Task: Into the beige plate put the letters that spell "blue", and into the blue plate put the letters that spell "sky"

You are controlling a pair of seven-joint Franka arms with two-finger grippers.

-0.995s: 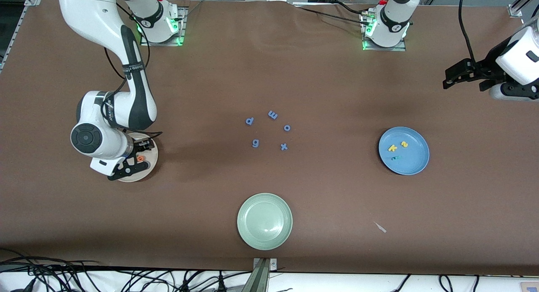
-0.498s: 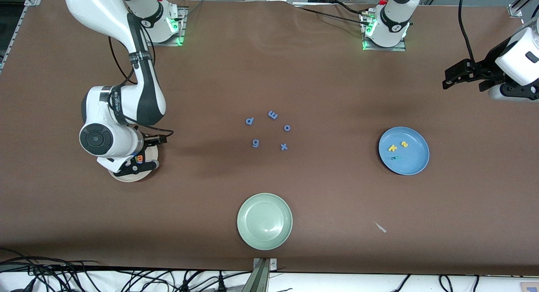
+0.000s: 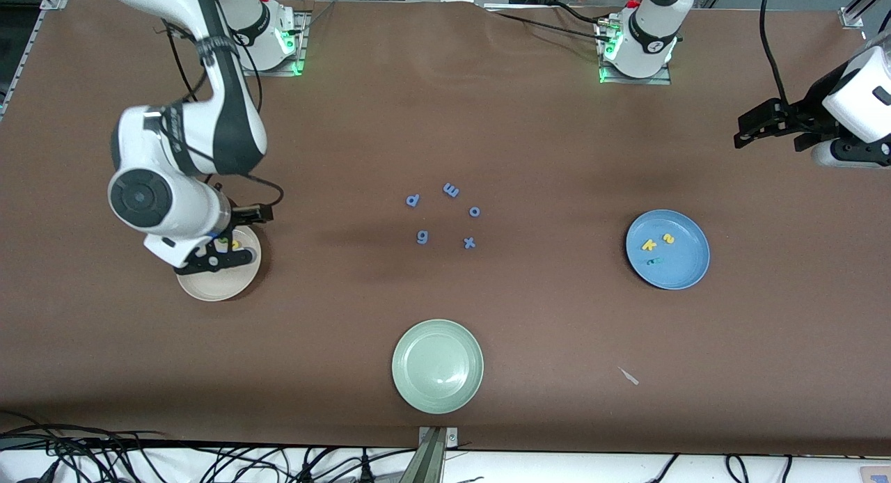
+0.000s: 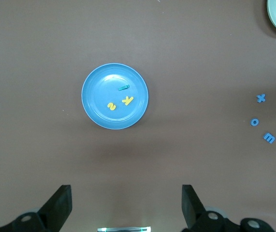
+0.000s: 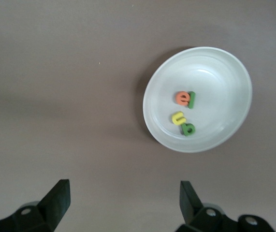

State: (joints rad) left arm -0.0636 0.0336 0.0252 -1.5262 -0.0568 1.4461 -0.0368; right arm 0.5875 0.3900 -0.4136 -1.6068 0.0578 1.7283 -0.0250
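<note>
My right gripper (image 3: 209, 259) hangs over the 12 o'clock part of the beige plate (image 3: 216, 286), its two fingers spread wide with nothing between them. Taking the table as a clock face seen from the front camera, that plate sits at about 9 o'clock, toward the right arm's end. My wrist camera shows all four letters lying inside it: the orange e (image 5: 181, 98) touching the green l (image 5: 191, 99), and just beside that pair the yellow u (image 5: 178, 118) touching the green b (image 5: 188, 128). My left gripper (image 3: 743, 133) waits up in the air over bare tabletop at about 2 o'clock, at the left arm's end, fingers also wide apart and holding nothing. The blue plate (image 3: 686, 271) lies at about 3 o'clock. In it the yellow y (image 3: 649, 245) has the yellow s (image 3: 668, 239) at its 2 o'clock and the teal k (image 3: 653, 261) at its 6 o'clock, all three apart from one another. Near the table's middle lie the periwinkle letters p (image 3: 413, 200), m (image 3: 451, 189), o (image 3: 475, 211), g (image 3: 422, 237) and x (image 3: 469, 243) in a loose ring, and the pale green plate (image 3: 437, 366) sits at 6 o'clock, nearest the front camera.
</note>
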